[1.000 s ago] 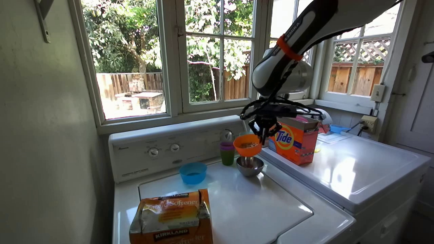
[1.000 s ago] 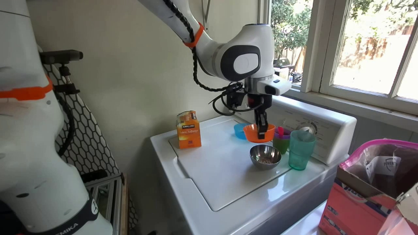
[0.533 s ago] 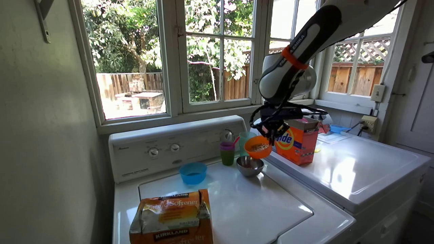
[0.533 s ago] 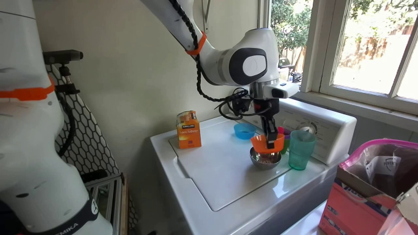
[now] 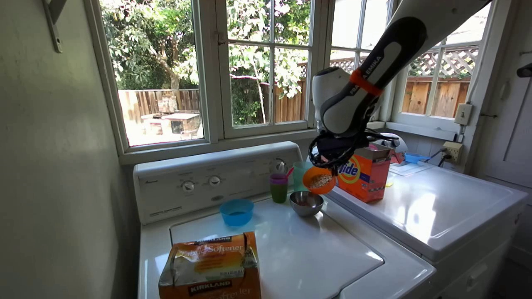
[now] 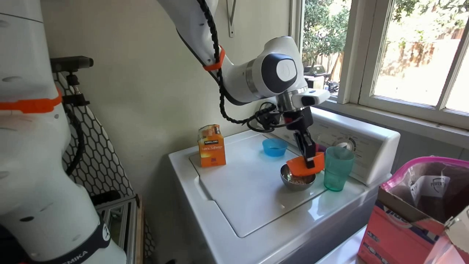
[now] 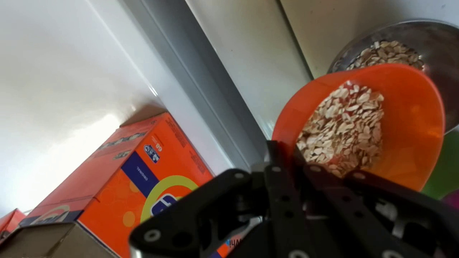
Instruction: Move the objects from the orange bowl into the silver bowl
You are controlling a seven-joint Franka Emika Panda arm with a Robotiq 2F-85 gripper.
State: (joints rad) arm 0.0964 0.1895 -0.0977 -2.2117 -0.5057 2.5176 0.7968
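My gripper (image 7: 285,152) is shut on the rim of the orange bowl (image 7: 412,125), one finger outside the wall and one inside. The orange bowl holds oat flakes (image 7: 344,129) and is held in the air, tilted, in both exterior views (image 5: 326,191) (image 6: 298,169). The silver bowl (image 5: 306,207) stands upright on the washer lid, just below the orange bowl. In the wrist view the silver bowl (image 7: 439,53) is partly hidden by the orange bowl, and some oats (image 7: 389,53) lie in it. No flakes are seen falling.
A teal cup (image 6: 339,168) and stacked purple and green cups (image 5: 279,189) stand close by. A Tide box (image 5: 368,182) stands on the neighbouring machine. A light-blue bowl (image 5: 237,212) and a fabric softener box (image 5: 212,265) are on the washer lid (image 5: 299,249).
The arm has shifted the orange bowl, keeping it close over the silver bowl. The wrist and bowl have then tipped, so the oats inside show more.
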